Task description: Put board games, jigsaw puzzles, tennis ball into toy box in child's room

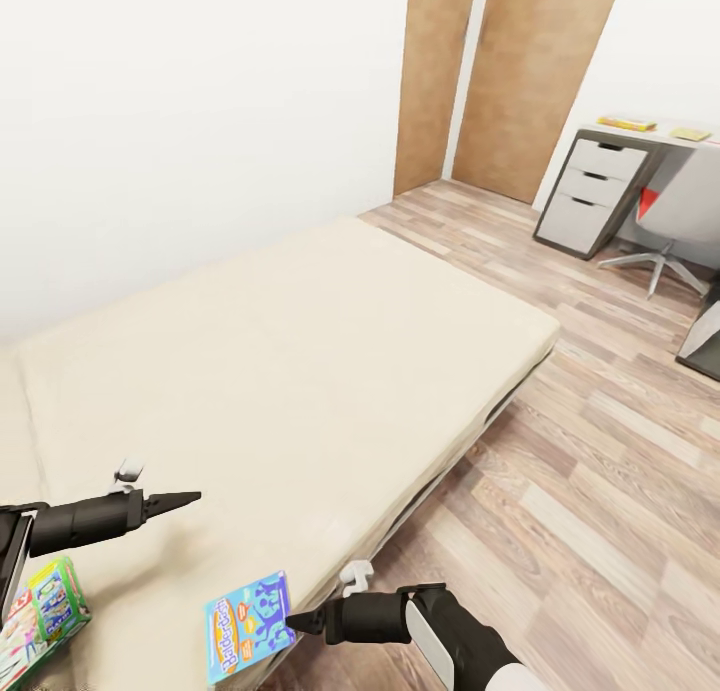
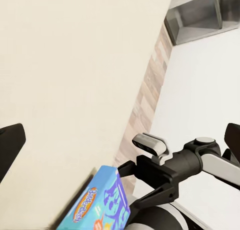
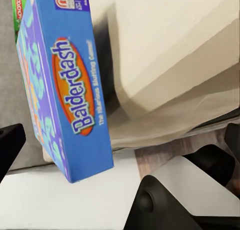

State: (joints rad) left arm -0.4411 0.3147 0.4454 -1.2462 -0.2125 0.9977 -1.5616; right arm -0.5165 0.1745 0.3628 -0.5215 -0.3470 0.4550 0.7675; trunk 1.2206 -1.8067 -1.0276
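Progress early, by the look of it. Nearest: right end effector (image 1: pixel 297 621), fingers spread wide, tips level with the edge of the blue board game (image 1: pixel 247 629) (Balderdash, going by the cover in the right wrist view). Box at the near corner of the bed (image 1: pixel 300 371), partly over the edge, not yet pinched. Further left, about as near: green-and-white board game (image 1: pixel 45 611), apparently on the mattress too. Slightly beyond, over the mattress: left end effector (image 1: pixel 185 498), likewise spread as seen through its own camera, carrying nothing, clear of both boxes. Far across the plank floor (image 1: pixel 600 421): desk (image 1: pixel 655 143) with drawers, two flat yellowish things on top, too small to name. Judged remaining: both bed games to lift and carry over, then the desk toys to gather.
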